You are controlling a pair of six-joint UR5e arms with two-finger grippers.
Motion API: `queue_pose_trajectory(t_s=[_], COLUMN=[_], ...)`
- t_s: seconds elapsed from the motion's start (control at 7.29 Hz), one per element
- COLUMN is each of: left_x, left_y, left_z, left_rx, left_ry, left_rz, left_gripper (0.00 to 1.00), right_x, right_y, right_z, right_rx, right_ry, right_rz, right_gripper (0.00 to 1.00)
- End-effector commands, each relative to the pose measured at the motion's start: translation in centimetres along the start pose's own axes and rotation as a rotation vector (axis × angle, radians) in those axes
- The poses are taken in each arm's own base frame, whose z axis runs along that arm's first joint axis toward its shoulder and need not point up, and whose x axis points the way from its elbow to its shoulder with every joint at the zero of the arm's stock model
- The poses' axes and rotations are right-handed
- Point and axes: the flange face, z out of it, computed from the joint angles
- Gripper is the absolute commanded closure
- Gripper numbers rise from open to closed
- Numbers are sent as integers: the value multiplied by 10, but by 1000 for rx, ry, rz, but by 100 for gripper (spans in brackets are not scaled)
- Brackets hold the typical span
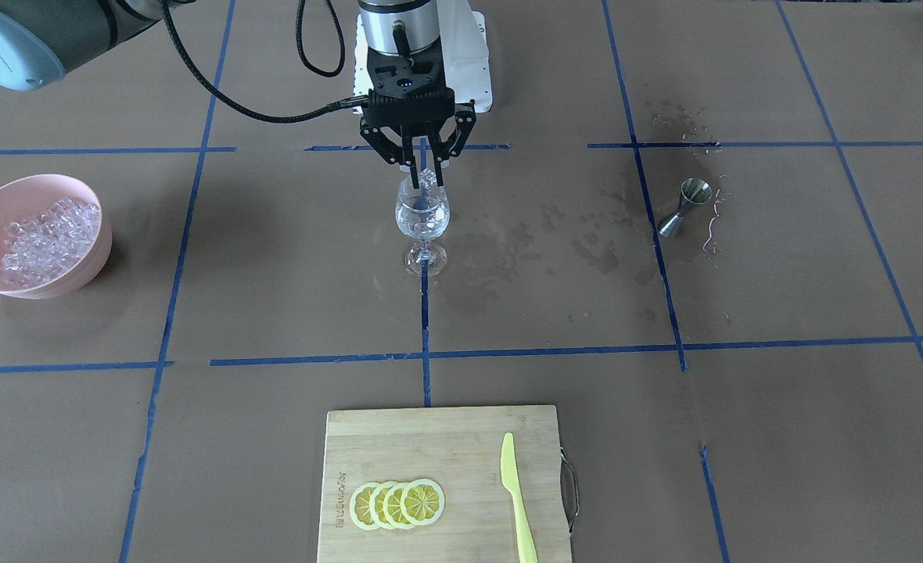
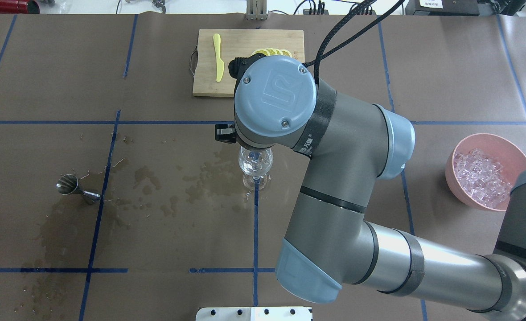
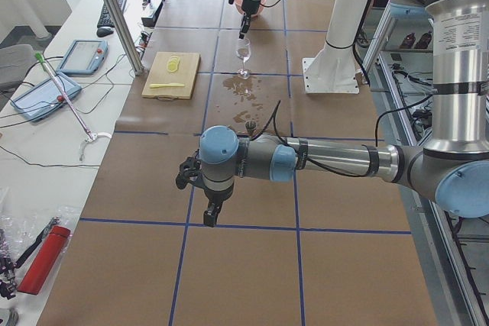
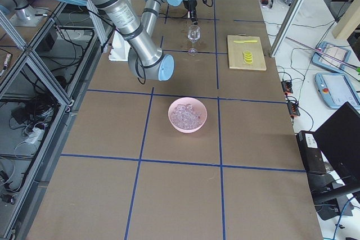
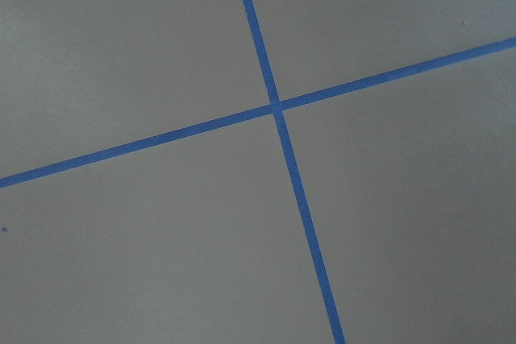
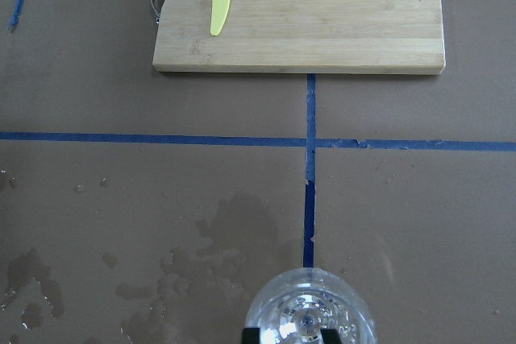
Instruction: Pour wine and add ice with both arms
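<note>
The left gripper (image 3: 212,215) hangs over bare paper well to the left; how wide it stands cannot be told. A jigger (image 2: 69,185) sits left of the glass (image 1: 422,215), which holds a little wine (image 1: 421,225). The right gripper (image 1: 424,168) hangs just above its rim, opening narrowly to let go of 1 cube (image 1: 429,177). More ice (image 2: 481,176) fills the bowl (image 2: 451,174) on the right.

Two arms (image 3: 328,159), one glass (image 1: 422,215), one bowl (image 1: 90,262), four lemon slices (image 1: 397,503)

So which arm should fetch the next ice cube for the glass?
Right. The right gripper hangs over the wine glass, the pink bowl of ice on its side; the left gripper is far off.
</note>
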Motion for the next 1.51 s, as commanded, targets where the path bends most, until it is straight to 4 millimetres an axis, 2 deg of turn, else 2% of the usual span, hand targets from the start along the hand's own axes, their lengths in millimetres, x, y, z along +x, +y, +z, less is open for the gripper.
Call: queue_pose_trajectory(t_s=[0.0,0.14,0.27,0.41,0.55,0.69,0.82,1.1,1.37], left_x=[0,0,0,0,0,0,-1,-7,-4], left_y=[-1,0,0,0,0,0,0,3,2], left_z=[0,0,0,0,0,0,1,8,4], left_rx=[2,1,1,-1,0,1,0,-11,-5], left_ry=[0,0,0,-1,-3,-3,-5,1,2], left_rz=[2,1,1,0,1,3,2,-5,-2], left_gripper=[0,0,0,0,0,0,0,0,0], right_x=[2,3,3,3,2,8,23,82,182], right_y=[3,4,4,3,4,-8,-20,-58,-90], right_z=[5,5,5,5,4,0,2,1,-5], right_rx=[-8,-9,-10,-9,-11,0,5,-23,-84], right_ry=[20,25,26,27,24,24,37,62,86], right_rz=[2,2,2,2,-1,-2,9,-42,-160], right_gripper=[56,56,49,0,0,0,0,0,0])
